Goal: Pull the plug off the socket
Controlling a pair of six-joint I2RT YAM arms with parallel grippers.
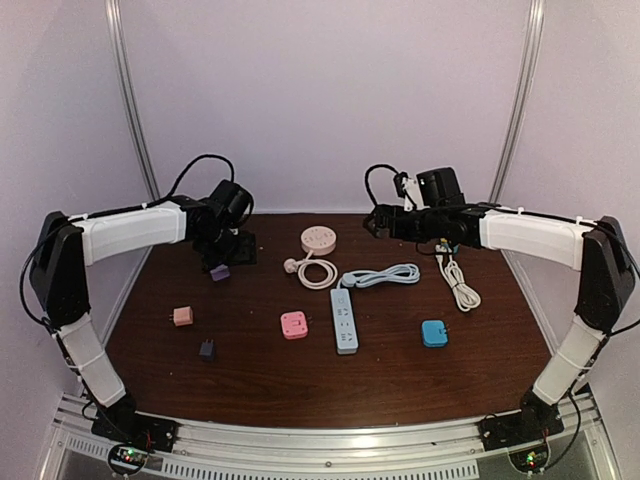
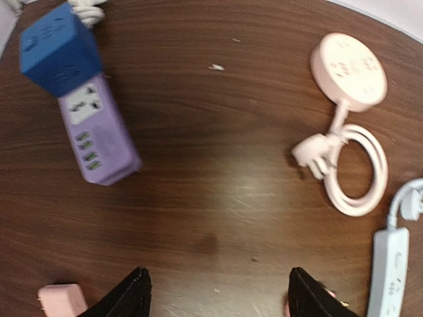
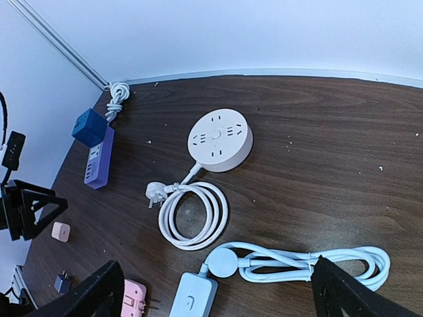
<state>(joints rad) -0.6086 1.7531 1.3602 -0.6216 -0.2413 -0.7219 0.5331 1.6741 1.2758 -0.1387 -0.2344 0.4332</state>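
A blue cube plug (image 2: pixel 59 49) sits in one end of a purple power strip (image 2: pixel 99 132) lying flat on the brown table. In the left wrist view both are at the upper left, well ahead of my left gripper (image 2: pixel 215 294), which is open and empty above bare table. From above, the purple strip (image 1: pixel 219 271) shows just under my left gripper (image 1: pixel 226 252). My right gripper (image 3: pixel 215 290) is open and empty, held high over the table's back middle (image 1: pixel 378 224). Its view shows the blue plug (image 3: pixel 89 127) and the strip (image 3: pixel 98 158) far left.
A round pink socket (image 1: pixel 318 240) with a coiled white cord (image 3: pixel 192 218) lies mid-table, beside a light blue power strip (image 1: pixel 344 320) and its cord (image 1: pixel 385 275). Small adapters lie nearer: pink (image 1: pixel 182 316), dark (image 1: pixel 207 349), pink square (image 1: pixel 294 325), blue (image 1: pixel 434 333). A white cable (image 1: pixel 460 283) lies right.
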